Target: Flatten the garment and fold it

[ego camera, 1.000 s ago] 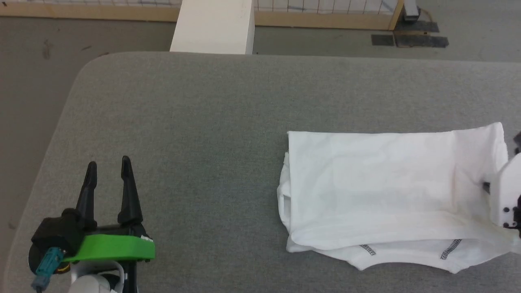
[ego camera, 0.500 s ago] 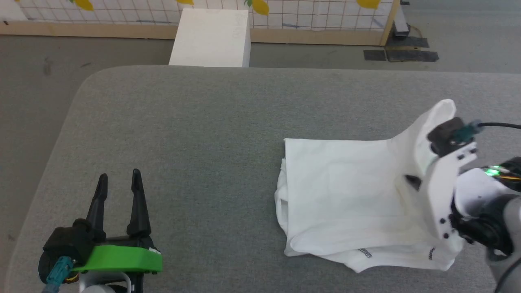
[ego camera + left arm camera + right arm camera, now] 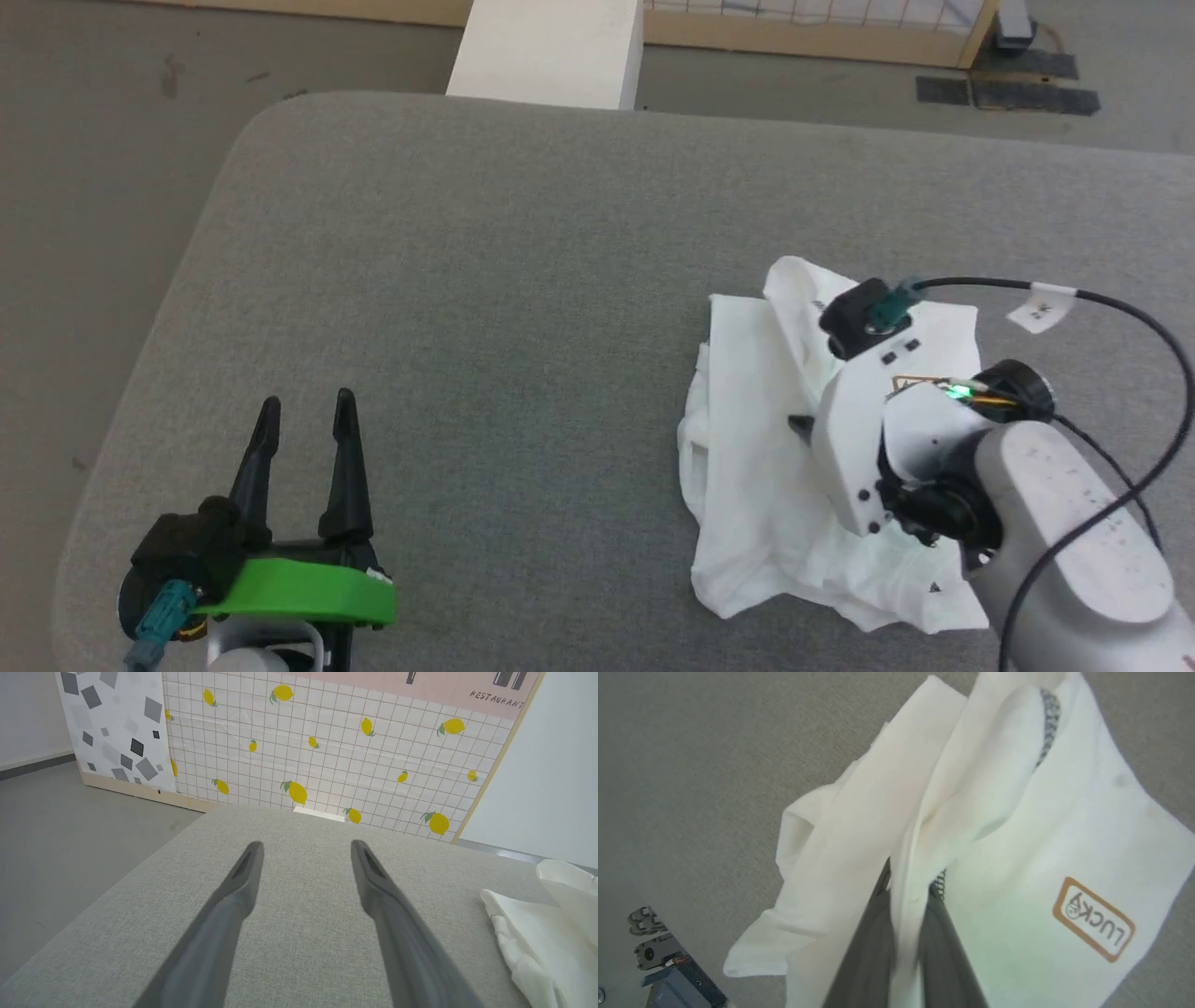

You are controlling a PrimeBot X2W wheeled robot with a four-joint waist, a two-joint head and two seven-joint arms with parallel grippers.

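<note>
Right gripper point(image 3: 908, 884): fingers pressed together, pinching a fold of the shirt point(image 3: 1008, 826), with cloth drawn up between them. The shirt lies folded and partly raised on the grey table point(image 3: 467, 280), toward four o'clock in the head view. An orange-framed label point(image 3: 1093, 919) reading LUCKY sits at four o'clock from the fingertips. Left gripper point(image 3: 306, 415): fingers spread, holding nothing, at seven o'clock over the table, well apart from the shirt. A white box point(image 3: 551, 47) stands past the far edge at twelve o'clock.

White garment point(image 3: 747, 467), grey table point(image 3: 467, 280)
</note>
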